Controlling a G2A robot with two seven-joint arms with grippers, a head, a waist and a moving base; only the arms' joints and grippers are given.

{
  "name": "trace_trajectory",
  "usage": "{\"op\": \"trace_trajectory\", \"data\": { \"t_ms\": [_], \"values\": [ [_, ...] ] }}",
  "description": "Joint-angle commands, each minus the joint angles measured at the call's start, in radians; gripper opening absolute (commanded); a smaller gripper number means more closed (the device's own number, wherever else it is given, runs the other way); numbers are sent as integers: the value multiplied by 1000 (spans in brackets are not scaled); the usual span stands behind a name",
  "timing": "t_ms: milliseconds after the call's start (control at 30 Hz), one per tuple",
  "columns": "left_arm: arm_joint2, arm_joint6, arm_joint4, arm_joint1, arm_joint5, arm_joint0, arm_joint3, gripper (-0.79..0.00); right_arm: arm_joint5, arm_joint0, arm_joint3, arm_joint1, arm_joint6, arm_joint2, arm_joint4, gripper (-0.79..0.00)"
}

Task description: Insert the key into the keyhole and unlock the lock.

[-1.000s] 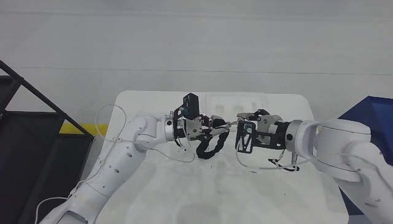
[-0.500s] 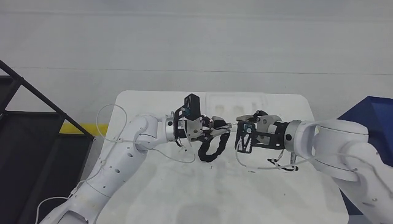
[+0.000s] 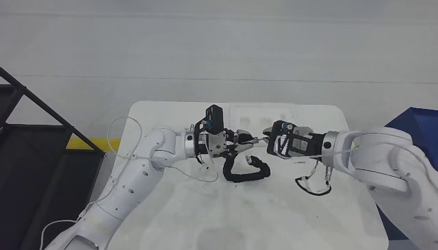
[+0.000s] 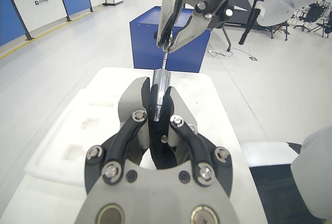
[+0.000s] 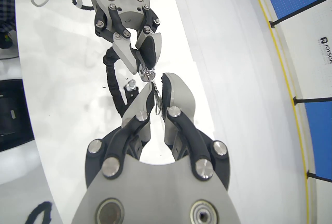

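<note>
Fingers of the left gripper (image 4: 157, 85) clamped on both sides of the lock (image 4: 161, 79), a chrome barrel held lengthwise between black pads. Fingers of the right gripper (image 4: 166, 47) pinched tight on the head of the key (image 4: 164, 61), tips pointed at the left gripper's tips, the two close together above the middle of the table.

Largest first: white table (image 3: 287, 212) beneath both arms. From the left wrist view, a white foam tray (image 4: 77, 129) with square recesses on the tabletop, and a blue cabinet (image 4: 145, 35) on the floor past the table's edge.

Next, the lock's black cable (image 3: 248, 175), in the top view a loop curving below the left gripper and out toward the right arm. From the right wrist view, more detail: the cable dropping from behind the left gripper's fingers and ending in a short metal pin (image 5: 131, 84), just beside the barrel but apart from it.

Then the barrel itself: side-on from the left wrist view, end-on from the right wrist view, with the round face and keyhole (image 5: 147, 75) visible.

Smallest: the key, blade in line with the barrel, tip meeting the keyhole face. Depth of the blade inside impossible to tell.
</note>
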Motion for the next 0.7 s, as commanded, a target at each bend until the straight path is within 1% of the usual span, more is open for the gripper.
{"op": "trace_trajectory", "data": {
  "t_ms": [0,133,167,200,233,267,433,667],
  "values": [
    [-4,11,19,0,2,0,-6,-785,44,3,6,-1,5,9,22,-785],
    [-3,37,59,-2,9,7,-15,-785,97,-10,8,-1,-1,26,70,-785],
    [-2,41,67,-2,8,7,-15,-785,104,-13,8,0,5,29,84,-665],
    [0,44,74,-3,7,7,-14,-785,106,-14,6,0,10,33,94,-446],
    [2,47,79,-4,7,7,-13,-785,107,-16,6,1,14,36,105,-22],
    [3,49,86,-4,6,6,-11,-785,112,-18,7,1,17,42,116,0],
    [22,41,148,-6,-17,0,0,-785,133,-37,0,5,1,79,163,0],
    [84,35,219,-18,-12,-4,79,-785,141,-70,-14,12,-23,149,202,0]
  ]
}}
